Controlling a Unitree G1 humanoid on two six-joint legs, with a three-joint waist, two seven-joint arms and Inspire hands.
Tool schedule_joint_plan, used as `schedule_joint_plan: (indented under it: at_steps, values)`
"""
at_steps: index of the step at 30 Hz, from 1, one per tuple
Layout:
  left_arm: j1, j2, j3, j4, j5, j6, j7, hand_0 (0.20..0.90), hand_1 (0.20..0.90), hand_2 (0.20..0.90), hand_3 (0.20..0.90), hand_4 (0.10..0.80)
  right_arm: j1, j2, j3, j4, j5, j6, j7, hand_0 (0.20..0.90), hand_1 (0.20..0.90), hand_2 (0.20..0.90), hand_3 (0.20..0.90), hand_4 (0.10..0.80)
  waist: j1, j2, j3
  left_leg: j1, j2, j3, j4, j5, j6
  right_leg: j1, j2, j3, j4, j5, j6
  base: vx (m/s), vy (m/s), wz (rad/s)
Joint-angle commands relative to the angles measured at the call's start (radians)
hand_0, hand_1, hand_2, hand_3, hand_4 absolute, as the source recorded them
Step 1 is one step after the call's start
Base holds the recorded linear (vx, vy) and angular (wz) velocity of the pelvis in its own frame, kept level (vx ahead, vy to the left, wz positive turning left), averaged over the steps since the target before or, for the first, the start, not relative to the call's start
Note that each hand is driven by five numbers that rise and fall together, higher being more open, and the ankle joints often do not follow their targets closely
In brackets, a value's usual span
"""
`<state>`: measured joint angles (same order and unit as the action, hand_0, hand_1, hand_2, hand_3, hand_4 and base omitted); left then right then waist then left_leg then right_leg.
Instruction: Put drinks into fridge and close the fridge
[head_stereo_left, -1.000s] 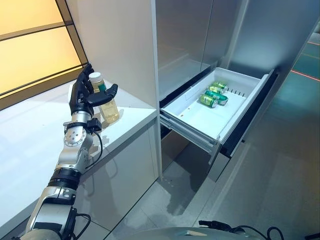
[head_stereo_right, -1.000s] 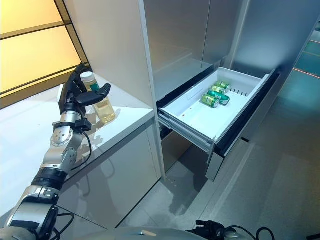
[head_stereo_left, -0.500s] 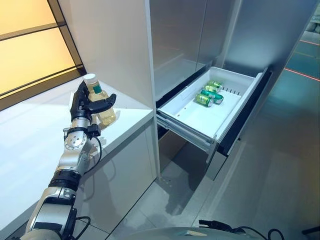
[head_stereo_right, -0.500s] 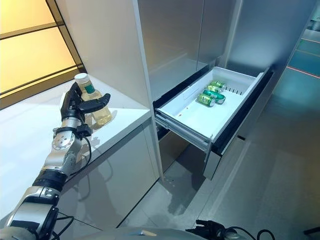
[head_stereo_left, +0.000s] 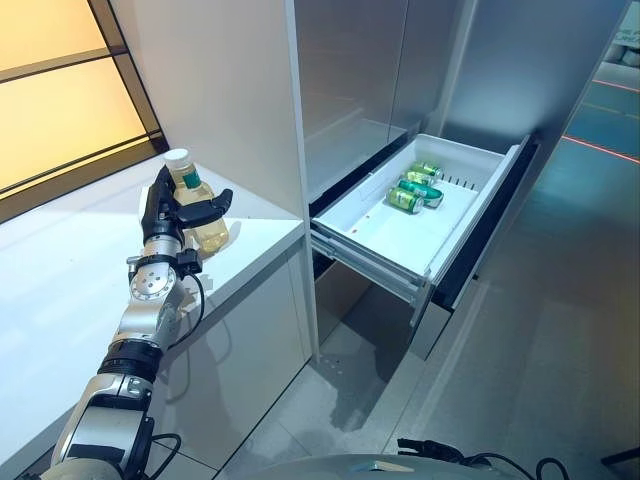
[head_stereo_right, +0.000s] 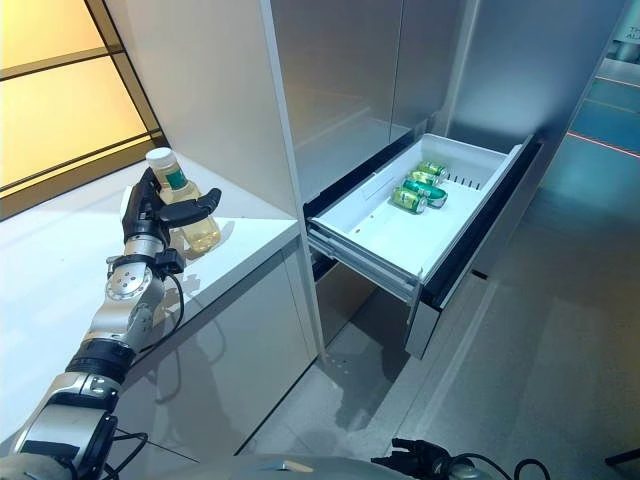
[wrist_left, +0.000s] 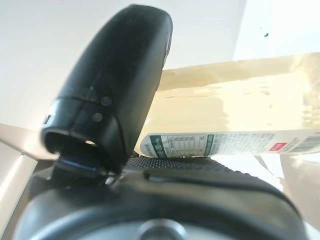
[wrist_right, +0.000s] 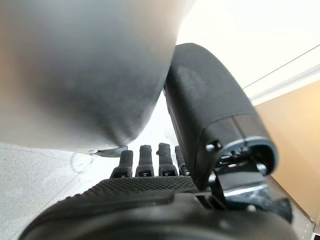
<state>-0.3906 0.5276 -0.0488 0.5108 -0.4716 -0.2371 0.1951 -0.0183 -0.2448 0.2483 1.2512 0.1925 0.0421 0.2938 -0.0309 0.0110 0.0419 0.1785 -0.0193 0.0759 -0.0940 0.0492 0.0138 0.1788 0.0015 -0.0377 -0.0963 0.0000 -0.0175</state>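
A bottle (head_stereo_left: 207, 228) of pale yellow drink with a white cap stands on the white counter (head_stereo_left: 60, 290) beside the tall white panel. My left hand (head_stereo_left: 163, 212) is against it, with fingers upright behind it and the thumb (wrist_left: 120, 80) reaching across its front; the bottle (wrist_left: 240, 100) lies close past the palm in the left wrist view. The fridge drawer (head_stereo_left: 395, 240) is pulled out wide open, and green cans (head_stereo_left: 415, 188) lie at its far end. My right hand (wrist_right: 150, 200) shows in its wrist view with fingers straight, holding nothing.
The tall white panel (head_stereo_left: 220, 80) separates the counter from the steel fridge front (head_stereo_left: 360, 70). An amber window (head_stereo_left: 60, 90) runs behind the counter. The open drawer juts out over the grey floor (head_stereo_left: 560, 330).
The camera has shifted a little. My left hand has dropped from cap height and closed in on the bottle's body; the cap now stands above the fingers. The bottle has stayed on the counter.
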Motion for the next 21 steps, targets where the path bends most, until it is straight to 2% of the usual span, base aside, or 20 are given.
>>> schedule_joint_plan:
  at_steps: [1,2,3,8,9,13,19,21]
  values:
    - [-0.142,0.066,0.008,0.024,0.046,-0.096,0.019,0.684,0.684,0.684,0.647,0.547,0.006,-0.017,0.023,0.091,-0.049,-0.007,0.03,0.9,0.9,0.9,0.9,0.8,-0.017,0.011,-0.032,0.017,-0.038,-0.008,0.007,-0.108,0.029,-0.027,-0.036,-0.014,0.054,-0.011,0.074,0.0,0.0,0.0]
    - [-0.141,0.066,0.006,0.024,0.066,-0.098,0.023,0.498,0.498,0.498,0.431,0.331,0.005,-0.016,0.023,0.094,-0.05,-0.009,0.03,0.9,0.9,0.9,0.9,0.8,-0.017,0.011,-0.032,0.017,-0.038,-0.009,0.007,-0.109,0.029,-0.027,-0.036,-0.014,0.055,-0.011,0.073,0.0,0.0,0.0]
    - [-0.141,0.066,0.005,0.025,0.073,-0.099,0.025,0.462,0.462,0.462,0.389,0.289,0.005,-0.016,0.023,0.095,-0.05,-0.01,0.029,0.9,0.9,0.9,0.9,0.8,-0.017,0.011,-0.033,0.017,-0.039,-0.009,0.007,-0.109,0.029,-0.027,-0.036,-0.014,0.055,-0.011,0.073,0.0,0.0,0.0]
    - [-0.149,0.111,-0.021,0.028,0.219,-0.085,0.079,0.415,0.415,0.415,0.335,0.235,0.003,-0.016,0.024,0.102,-0.056,-0.017,0.03,0.9,0.9,0.9,0.9,0.8,-0.012,0.015,-0.036,0.014,-0.045,-0.023,0.007,-0.109,0.032,-0.028,-0.036,-0.007,0.054,-0.011,0.074,0.0,0.0,0.0]
    - [-0.151,0.122,-0.029,0.028,0.241,-0.086,0.085,0.352,0.352,0.352,0.26,0.16,0.001,-0.017,0.025,0.104,-0.056,-0.019,0.03,0.9,0.9,0.9,0.9,0.8,-0.01,0.015,-0.036,0.013,-0.046,-0.026,0.007,-0.109,0.032,-0.03,-0.036,-0.004,0.054,-0.01,0.075,0.0,0.0,0.0]
    - [-0.152,0.155,-0.057,0.009,0.307,-0.081,0.118,0.3,0.3,0.3,0.2,0.1,-0.005,-0.021,0.022,0.111,-0.059,-0.026,0.033,0.9,0.9,0.9,0.9,0.8,-0.006,0.018,-0.037,0.012,-0.05,-0.037,0.007,-0.109,0.034,-0.031,-0.032,0.005,0.051,-0.008,0.074,-0.008,-0.003,-0.01]
    - [-0.153,0.158,-0.069,-0.01,0.318,-0.085,0.148,0.3,0.3,0.3,0.2,0.1,-0.014,-0.023,0.023,0.117,-0.056,-0.034,0.036,0.9,0.9,0.9,0.9,0.8,-0.001,0.019,-0.04,0.013,-0.05,-0.041,0.007,-0.108,0.033,-0.028,-0.031,0.007,0.049,-0.007,0.074,-0.005,-0.005,0.0]
    - [-0.149,0.146,-0.06,-0.021,0.25,-0.105,0.148,0.3,0.3,0.3,0.2,0.1,-0.019,-0.024,0.023,0.119,-0.046,-0.041,0.038,0.9,0.9,0.9,0.9,0.8,0.001,0.018,-0.041,0.014,-0.049,-0.042,0.007,-0.107,0.031,-0.027,-0.029,0.004,0.048,-0.007,0.072,-0.037,-0.034,0.0]
